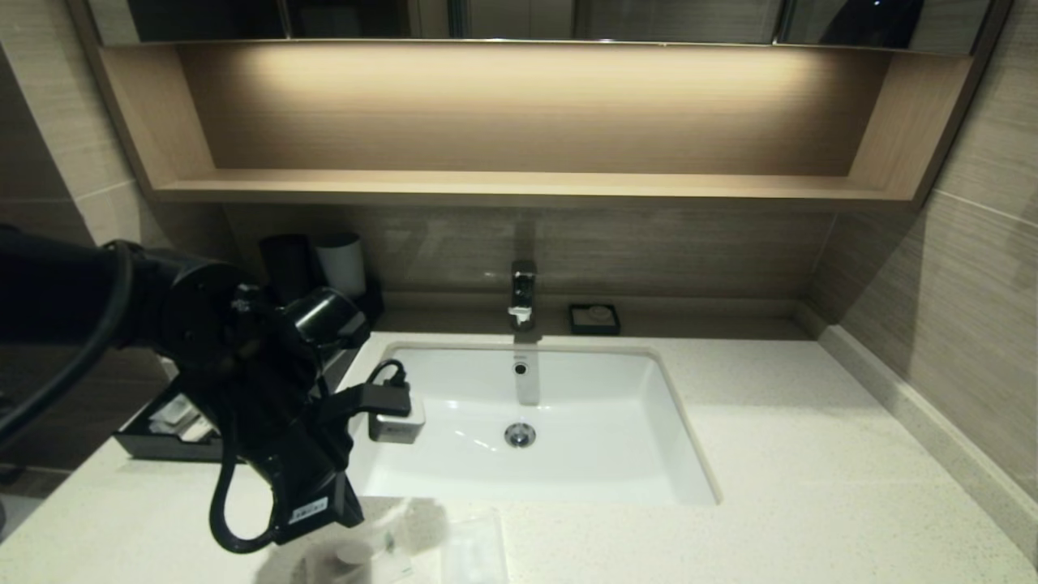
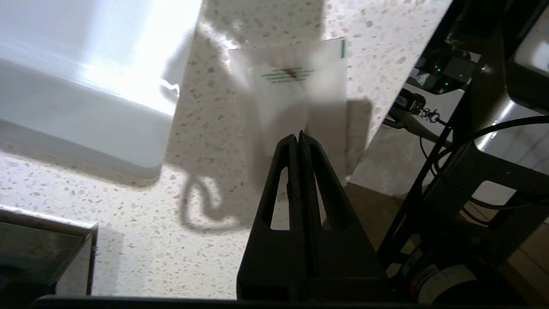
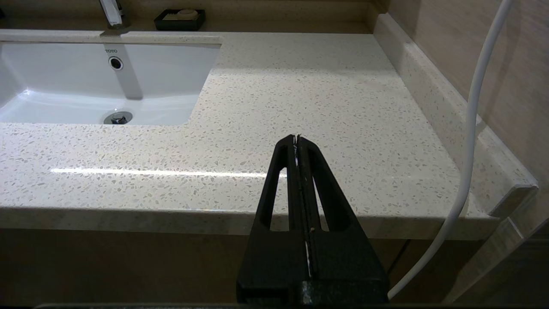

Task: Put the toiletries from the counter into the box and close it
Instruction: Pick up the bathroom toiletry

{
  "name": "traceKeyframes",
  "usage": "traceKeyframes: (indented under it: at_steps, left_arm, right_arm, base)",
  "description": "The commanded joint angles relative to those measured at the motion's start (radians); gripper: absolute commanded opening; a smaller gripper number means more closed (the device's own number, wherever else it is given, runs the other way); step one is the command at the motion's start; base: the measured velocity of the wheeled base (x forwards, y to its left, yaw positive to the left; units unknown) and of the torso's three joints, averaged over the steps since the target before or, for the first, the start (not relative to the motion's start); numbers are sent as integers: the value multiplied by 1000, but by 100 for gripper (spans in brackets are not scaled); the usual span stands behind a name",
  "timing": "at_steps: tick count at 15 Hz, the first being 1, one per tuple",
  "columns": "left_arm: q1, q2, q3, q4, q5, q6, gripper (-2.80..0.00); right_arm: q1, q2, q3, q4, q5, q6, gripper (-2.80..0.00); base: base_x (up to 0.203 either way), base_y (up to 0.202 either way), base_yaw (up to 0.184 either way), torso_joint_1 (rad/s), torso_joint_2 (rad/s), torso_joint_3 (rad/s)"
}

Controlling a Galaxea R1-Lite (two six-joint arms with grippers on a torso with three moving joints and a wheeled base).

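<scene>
My left gripper (image 2: pixel 299 134) is shut, with nothing visible between the fingers. It hangs just over a clear packet (image 2: pixel 296 86) with green print that lies flat near the counter's (image 1: pixel 770 454) front edge. In the head view the left arm (image 1: pixel 268 422) reaches down in front of the sink's left corner. Two clear packets lie at the front edge: one with a white disc (image 1: pixel 357 556) and a plainer one (image 1: pixel 474 551). The black box (image 1: pixel 154 444) stands at the far left with its drawer pulled out and pale items inside; its corner (image 2: pixel 43 244) shows beside the gripper. My right gripper (image 3: pixel 297 136) is shut and empty, parked before the counter's right front edge.
The white sink (image 1: pixel 649 454) is set into the middle of the counter, with a chrome tap (image 1: pixel 523 294) behind it. A small black dish (image 1: pixel 594 319) sits right of the tap. A black cup (image 1: pixel 284 268) and a white cup (image 1: pixel 340 264) stand at the back left.
</scene>
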Motion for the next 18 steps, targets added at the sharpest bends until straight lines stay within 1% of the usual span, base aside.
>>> traceKeyframes:
  at_steps: [1, 2, 3, 4, 6, 8, 10, 11, 12, 13, 14, 15, 16, 17, 18]
  left_arm:
    - [-57, -41, 32, 8, -2, -46, -280]
    - [-69, -59, 50, 8, -3, -83, -280]
    - [-82, -76, 62, 8, -3, -145, -280]
    - [-95, -91, 67, 9, -3, -235, -280]
    - [-135, -115, 63, 11, -3, -492, -280]
    - [-202, -127, 47, 8, -3, -829, -280]
    - [-257, -128, 26, -12, 0, -1145, -280]
    - [-272, -124, 11, -28, 4, -1291, -280]
    - [-283, -115, -6, -46, 11, -1406, -280]
    - [-290, -94, -21, -63, 21, -1495, -280]
    - [-291, -65, -29, -74, 43, -1552, -280]
    - [-292, -35, -33, -77, 76, -1589, -280]
    - [-291, -4, -34, -78, 121, -1622, -280]
    - [-287, 12, -33, -76, 161, -1644, -280]
    - [-286, 4, -28, -76, 169, -1648, -280]
  right_arm:
    - [0, -1, 2, 0, 0, 0, -280]
    - [0, 0, 2, 0, 0, -1, -280]
    - [0, 0, 2, 0, 0, 1, -280]
    - [0, 0, 2, 0, 0, 0, -280]
    - [0, -2, 2, 0, 0, -1, -280]
    - [0, 0, 2, 0, 0, 1, -280]
    - [0, 0, 2, 0, 0, 1, -280]
    - [0, 0, 2, 0, 0, -1, -280]
    - [0, -1, 2, 0, 0, 0, -280]
    - [0, 0, 2, 0, 0, 1, -280]
    - [0, 0, 2, 0, 0, 1, -280]
    - [0, 0, 2, 0, 0, 1, -280]
    - [0, 0, 2, 0, 0, 0, -280]
    - [0, 0, 2, 0, 0, -1, -280]
    - [0, 0, 2, 0, 0, -1, -280]
  base:
    - [0, 0, 0, 0, 0, 0]
    - [0, 0, 0, 0, 0, 0]
    - [0, 0, 0, 0, 0, 0]
    - [0, 0, 0, 0, 0, 0]
    - [0, 0, 0, 0, 0, 0]
    - [0, 0, 0, 0, 0, 0]
    - [0, 0, 0, 0, 0, 0]
    - [0, 0, 0, 0, 0, 0]
    - [0, 0, 0, 0, 0, 0]
    - [0, 0, 0, 0, 0, 0]
    - [0, 0, 0, 0, 0, 0]
    - [0, 0, 0, 0, 0, 0]
    - [0, 0, 0, 0, 0, 0]
    - [0, 0, 0, 0, 0, 0]
    - [0, 0, 0, 0, 0, 0]
